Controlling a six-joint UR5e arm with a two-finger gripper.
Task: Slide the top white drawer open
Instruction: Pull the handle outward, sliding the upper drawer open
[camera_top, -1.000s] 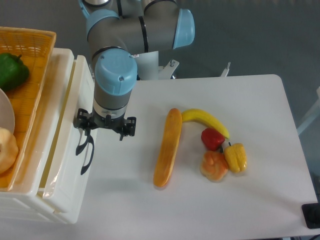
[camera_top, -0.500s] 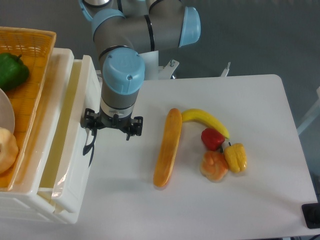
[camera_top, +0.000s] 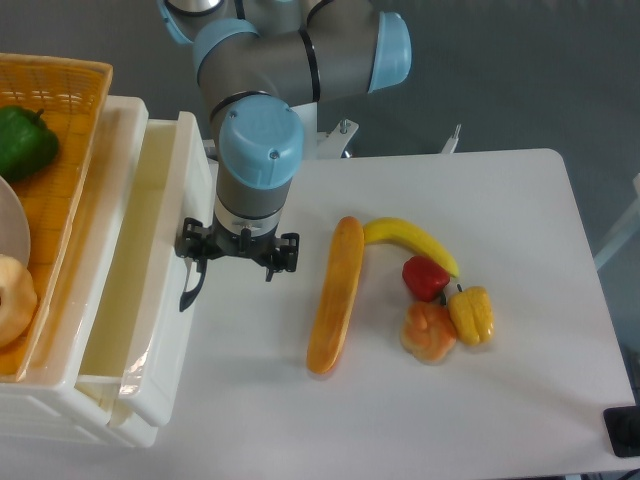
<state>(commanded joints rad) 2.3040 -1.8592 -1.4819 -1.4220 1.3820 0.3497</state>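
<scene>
Jaws (camera_top: 200, 268) of our arm sit at the left-centre of the frame, showing below the wrist, wide open and gripping nothing. They hang right at the black handle (camera_top: 191, 287), which curves down the front of the drawer (camera_top: 160, 260). We cannot tell if metal touches the handle.

We see the drawer at the left of the frame, slid partly out from its cabinet (camera_top: 40, 400) toward the middle of the bench (camera_top: 500, 400), its shallow glossy inside open to view. An orange basket (camera_top: 60, 130) rests on top of the cabinet at the far left, with a green pepper (camera_top: 22, 142) in its upper part.

On the bench to the right of the jaws we see a long bread loaf (camera_top: 334, 294), a banana (camera_top: 412, 240) touching its upper end, and just below the banana a red pepper (camera_top: 426, 277), a yellow pepper (camera_top: 472, 315) and an orange piece of fruit (camera_top: 428, 332) clustered together.
</scene>
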